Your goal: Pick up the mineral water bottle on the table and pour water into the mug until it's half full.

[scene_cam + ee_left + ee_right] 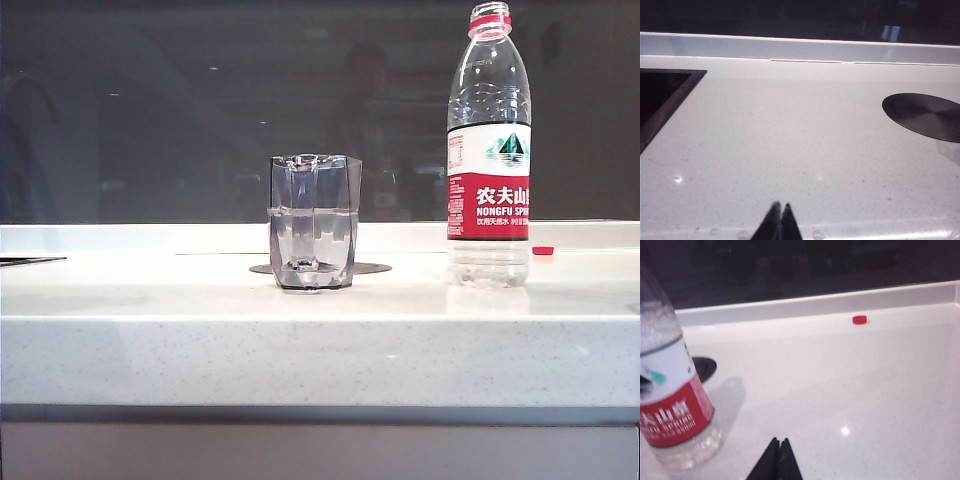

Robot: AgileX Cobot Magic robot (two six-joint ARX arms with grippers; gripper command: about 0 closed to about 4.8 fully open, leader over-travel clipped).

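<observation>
The mineral water bottle [489,150] stands upright and uncapped on the right of the white table [150,330], with a little water left at its bottom. The same bottle [670,390] shows in the right wrist view, apart from my right gripper [779,442], which is shut and holds nothing. The clear faceted mug [314,222] stands at the table's middle, about half full of water. My left gripper [781,206] is shut and empty over bare table. Neither gripper shows in the exterior view.
A small red bottle cap [542,250] [859,319] lies by the back ledge, right of the bottle. A dark round disc [925,116] [370,268] is set in the table under and behind the mug. A black inset panel [660,100] lies at the far left.
</observation>
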